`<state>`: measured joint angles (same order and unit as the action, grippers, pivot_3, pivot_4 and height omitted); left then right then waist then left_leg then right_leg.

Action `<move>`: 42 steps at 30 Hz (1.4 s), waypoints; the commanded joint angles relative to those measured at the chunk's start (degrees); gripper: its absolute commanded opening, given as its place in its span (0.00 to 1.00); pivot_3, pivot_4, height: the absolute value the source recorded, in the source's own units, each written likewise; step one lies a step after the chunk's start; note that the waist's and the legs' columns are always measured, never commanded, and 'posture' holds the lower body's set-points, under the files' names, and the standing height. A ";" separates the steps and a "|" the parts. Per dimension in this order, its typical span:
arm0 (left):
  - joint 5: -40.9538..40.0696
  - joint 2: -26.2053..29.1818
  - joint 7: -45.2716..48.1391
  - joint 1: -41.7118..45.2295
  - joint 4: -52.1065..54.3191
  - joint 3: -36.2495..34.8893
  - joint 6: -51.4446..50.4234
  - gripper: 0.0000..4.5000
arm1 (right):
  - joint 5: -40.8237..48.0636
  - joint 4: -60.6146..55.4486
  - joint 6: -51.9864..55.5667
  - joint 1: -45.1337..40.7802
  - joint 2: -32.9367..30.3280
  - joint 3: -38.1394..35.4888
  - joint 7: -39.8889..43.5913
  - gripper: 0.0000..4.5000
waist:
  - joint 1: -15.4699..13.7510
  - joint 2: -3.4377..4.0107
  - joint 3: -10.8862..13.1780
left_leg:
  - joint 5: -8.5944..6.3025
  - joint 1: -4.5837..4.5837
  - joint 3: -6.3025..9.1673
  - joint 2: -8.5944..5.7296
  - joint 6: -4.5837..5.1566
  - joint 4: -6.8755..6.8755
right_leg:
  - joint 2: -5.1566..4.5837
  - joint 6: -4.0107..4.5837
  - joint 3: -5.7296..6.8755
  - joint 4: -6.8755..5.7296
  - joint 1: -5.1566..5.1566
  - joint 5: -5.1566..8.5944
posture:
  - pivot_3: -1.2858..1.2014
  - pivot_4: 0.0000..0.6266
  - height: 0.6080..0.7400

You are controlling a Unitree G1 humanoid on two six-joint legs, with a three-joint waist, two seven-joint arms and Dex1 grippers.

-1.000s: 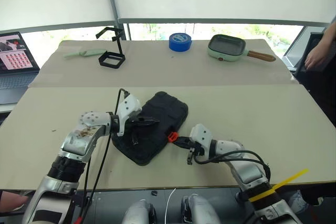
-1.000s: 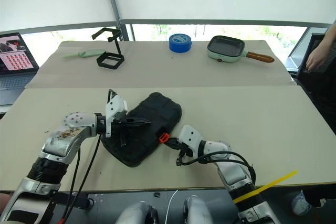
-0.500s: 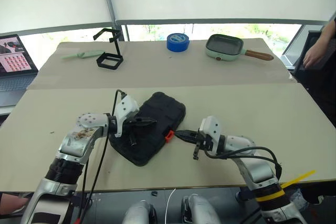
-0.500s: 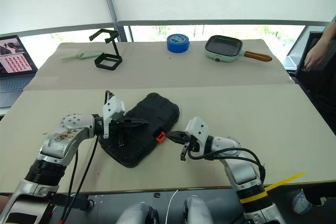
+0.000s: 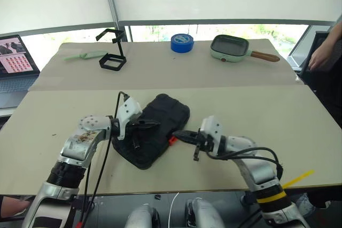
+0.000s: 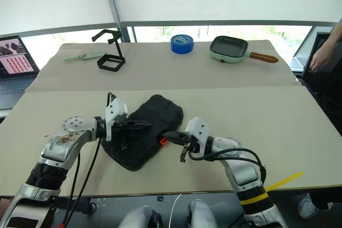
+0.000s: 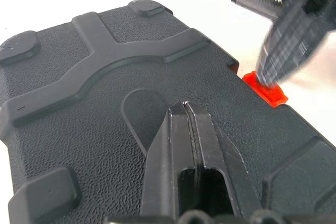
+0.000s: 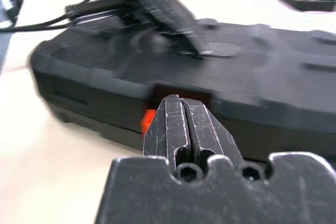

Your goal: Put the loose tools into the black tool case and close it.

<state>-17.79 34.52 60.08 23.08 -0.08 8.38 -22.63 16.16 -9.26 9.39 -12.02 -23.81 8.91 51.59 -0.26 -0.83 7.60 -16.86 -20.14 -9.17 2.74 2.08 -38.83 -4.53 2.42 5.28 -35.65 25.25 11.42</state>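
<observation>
Looking from the head view, the black tool case (image 5: 154, 130) lies closed near the table's front edge (image 5: 176, 189), no loose tools around it, so packing seems finished. From the left wrist, the left gripper (image 7: 190, 111) rests on the lid, fingers pressed together. From the right wrist, the right gripper (image 8: 180, 103), also pressed together, points at the orange latch (image 8: 148, 120); probably only latching remains. Bare table lies to the right.

Bright daylight from the far windows; both wrist views show motion blur.
</observation>
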 commanded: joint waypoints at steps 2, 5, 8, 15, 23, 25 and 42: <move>3.16 1.08 -0.40 -4.79 -4.40 3.01 -2.76 0.00 | 3.09 -3.87 1.60 3.09 -2.14 -1.89 1.29 0.00 | 0.27 0.02 -0.03 | 0.00 0.01 0.00 0.02 0.00 0.08 | 0.02 0.00 -0.01 0.11 -0.02 0.00 | 0.52 0.24 1.00; 3.19 1.19 -0.37 -4.61 -4.51 2.89 -2.76 0.00 | 0.90 -3.01 1.45 4.19 -2.84 0.12 1.41 0.00 | 0.29 0.09 -0.05 | -0.01 0.01 0.05 0.03 -0.01 0.10 | 0.05 0.00 0.01 0.11 0.00 0.00 | 0.52 0.24 1.00; 3.19 1.26 -0.37 -4.43 -4.60 2.94 -2.72 0.00 | -0.56 -1.56 1.34 3.61 -2.08 2.31 0.82 0.00 | 0.27 0.09 -0.05 | -0.01 -0.01 0.19 0.03 -0.02 0.11 | 0.09 0.00 0.09 0.16 0.00 0.01 | 0.52 0.24 1.00; 3.28 1.26 -0.30 -4.09 -4.65 2.98 -2.88 0.00 | -2.53 1.55 -0.13 0.18 2.05 6.22 0.26 0.00 | 0.26 0.12 -0.07 | -0.01 -0.07 0.36 0.03 -0.02 0.13 | 0.12 -0.01 0.18 0.26 -0.02 0.00 | 0.52 0.24 1.00; 2.91 1.81 -0.41 -4.89 -3.69 2.68 -3.41 0.00 | -2.80 3.67 -1.23 -2.51 4.60 5.69 -0.15 0.00 | 0.67 0.10 -0.05 | -0.02 -0.06 0.45 0.03 -0.04 0.13 | 0.12 -0.02 0.22 0.30 -0.04 0.00 | 0.52 0.24 1.00; 2.90 1.86 -0.43 -5.16 -3.62 2.76 -3.38 0.00 | -3.19 4.18 -1.49 -2.80 4.58 5.73 0.19 0.00 | 0.69 0.10 -0.05 | -0.02 -0.06 0.53 0.03 -0.04 0.15 | 0.13 -0.02 0.26 0.30 -0.04 0.00 | 0.52 0.24 1.00; -9.14 3.82 2.00 -15.17 1.85 -20.56 12.37 0.55 | 2.44 -6.03 -1.40 7.90 -7.87 -7.08 3.20 0.41 | 0.97 0.01 0.18 | 0.28 -1.00 0.57 -0.04 0.12 0.49 | 0.14 0.12 0.30 0.54 0.87 0.05 | 0.52 0.24 1.00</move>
<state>-26.62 35.23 63.02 10.66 2.01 -7.09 -9.82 16.71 -11.79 10.20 -5.88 -29.56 6.52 54.12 0.70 -0.82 7.78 -16.55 -21.28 -8.62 2.68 2.16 -38.33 -4.38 2.56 5.56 -35.10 26.28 11.46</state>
